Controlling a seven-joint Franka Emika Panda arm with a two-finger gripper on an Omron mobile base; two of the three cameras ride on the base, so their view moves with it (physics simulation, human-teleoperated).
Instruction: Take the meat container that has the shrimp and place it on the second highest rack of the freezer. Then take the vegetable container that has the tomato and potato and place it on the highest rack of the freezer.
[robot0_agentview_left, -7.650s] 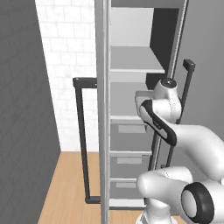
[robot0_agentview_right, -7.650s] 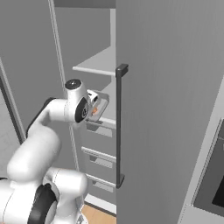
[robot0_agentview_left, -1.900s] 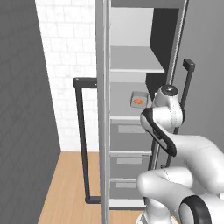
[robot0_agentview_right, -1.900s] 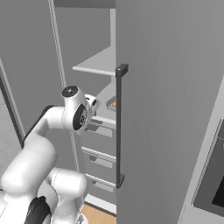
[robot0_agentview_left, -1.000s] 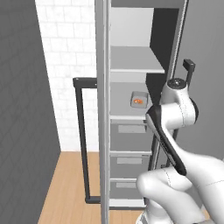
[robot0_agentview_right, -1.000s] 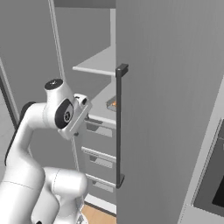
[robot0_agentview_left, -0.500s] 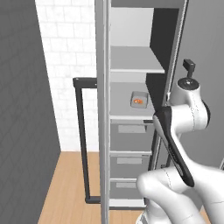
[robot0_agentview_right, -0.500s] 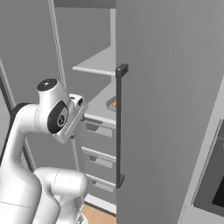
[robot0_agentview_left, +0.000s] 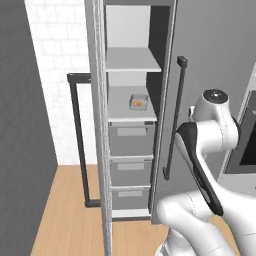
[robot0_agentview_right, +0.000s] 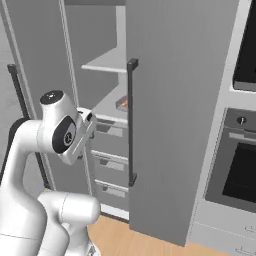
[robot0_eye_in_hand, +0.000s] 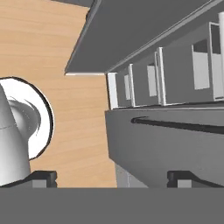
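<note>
We see the meat container (robot0_agentview_left: 138, 102) with its shrimp (robot0_agentview_left: 136, 104) resting on the freezer's (robot0_agentview_left: 131, 165) second shelf, our gripper (robot0_eye_in_hand: 111, 178) spread wide and empty (likely light, stiff metal, best pinched by the rim).

No legible text, label, brand, number or sign appears on any surface in these views.
</note>
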